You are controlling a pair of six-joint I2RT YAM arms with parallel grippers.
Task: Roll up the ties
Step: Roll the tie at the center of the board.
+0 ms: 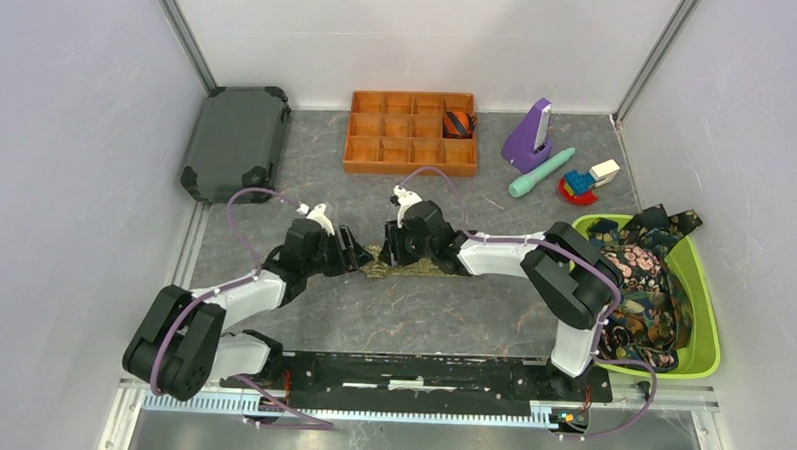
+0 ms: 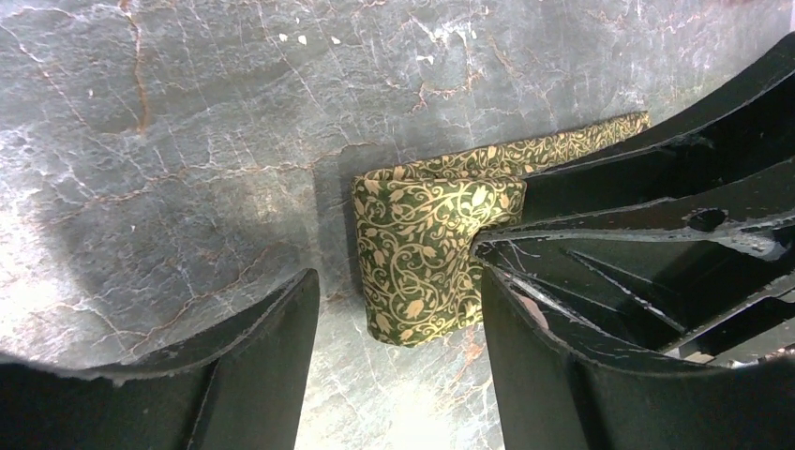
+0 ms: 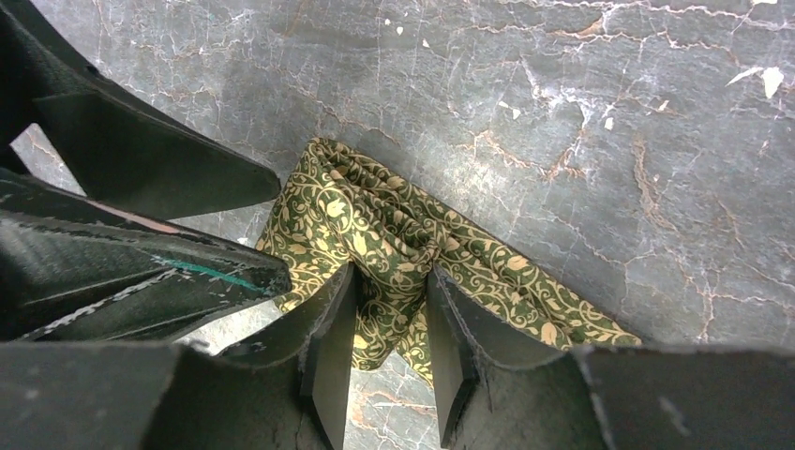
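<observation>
Olive tie (image 3: 375, 216) on table (image 1: 421, 311), right gripper (image 3: 392, 281) pinching its bunched fabric, left gripper (image 2: 394, 267) open (jaws wide) astride the folded end

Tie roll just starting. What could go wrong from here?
The right gripper pinches the olive-green vine-patterned fabric tie bunched, not flat: the roll may skew. The left gripper straddles the folded end with open jaws: the fold may spring loose. Both grippers sit close: they could collide.

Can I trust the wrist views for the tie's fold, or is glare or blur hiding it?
Left wrist: tie pattern sharp, a soft shadow left of its fold, pale glare on the table. Right wrist: tie crisp, fingers dark. Top external: even light, tie small, mostly hidden by arms.
</observation>
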